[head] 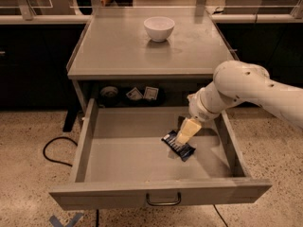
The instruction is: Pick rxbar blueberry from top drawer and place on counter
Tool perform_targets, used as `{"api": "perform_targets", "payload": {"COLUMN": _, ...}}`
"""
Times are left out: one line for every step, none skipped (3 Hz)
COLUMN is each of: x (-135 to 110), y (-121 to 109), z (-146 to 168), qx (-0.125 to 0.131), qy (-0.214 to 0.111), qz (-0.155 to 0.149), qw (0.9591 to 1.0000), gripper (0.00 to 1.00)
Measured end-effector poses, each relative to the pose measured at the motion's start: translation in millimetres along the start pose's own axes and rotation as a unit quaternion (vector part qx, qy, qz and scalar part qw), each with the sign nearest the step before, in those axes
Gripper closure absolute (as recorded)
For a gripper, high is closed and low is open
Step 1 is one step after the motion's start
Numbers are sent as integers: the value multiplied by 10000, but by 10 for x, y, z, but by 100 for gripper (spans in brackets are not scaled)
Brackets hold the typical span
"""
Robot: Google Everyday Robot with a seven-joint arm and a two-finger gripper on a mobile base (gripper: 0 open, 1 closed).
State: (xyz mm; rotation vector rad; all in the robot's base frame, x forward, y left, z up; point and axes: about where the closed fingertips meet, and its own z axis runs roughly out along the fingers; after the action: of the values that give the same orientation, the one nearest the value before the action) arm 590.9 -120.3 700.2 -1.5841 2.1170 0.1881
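The desk (118, 46) is a flat, matte grey rectangular top with slightly raised side edges. A white, smooth, round bowl (159, 28) stands on its far half, a little right of centre.

Below the desk, the top drawer (128, 150) is pulled out toward the near side. It is wide and shallow, made of grey sheet metal with tall straight sides and a flat front panel. A dark metal loop handle (163, 200) is fixed at the middle of that panel.

The rxbar blueberry (183, 151) lies flat on the drawer floor, right of centre and turned at an angle to the walls. It is a thin rectangular bar in a dark navy wrapper with small white print.

The arm (241, 84), a smooth, white, rounded housing, reaches in from the right over the drawer's right wall. Its cream-coloured pincer (183, 138) points down and to the left, with its tip above the far part of the bar. Whether the pincer is apart or together cannot be told.

In the dark recess behind the drawer lie two small white-labelled packets (134, 94) and, to their left, a round grey object (109, 92).

The floor (28, 141) is speckled stone. A black cable (52, 150) loops across it to the left of the drawer.
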Motion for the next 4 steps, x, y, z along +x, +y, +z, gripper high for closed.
{"api": "perform_targets", "payload": {"x": 61, "y": 163, "z": 345, "qx": -296, "qy": 27, "qz": 162, "qw": 9994, "gripper": 0}}
{"api": "perform_targets", "payload": {"x": 132, "y": 460, "z": 952, "qx": -785, "qy": -137, "qz": 472, "qw": 9957, "gripper": 0}}
{"api": "perform_targets", "payload": {"x": 163, "y": 635, "z": 1289, "qx": -1064, "qy": -257, "qz": 656, "qw": 9918, "gripper": 0}}
{"api": "perform_targets", "payload": {"x": 163, "y": 635, "z": 1289, "qx": -1064, "qy": -257, "qz": 656, "qw": 9918, "gripper": 0}}
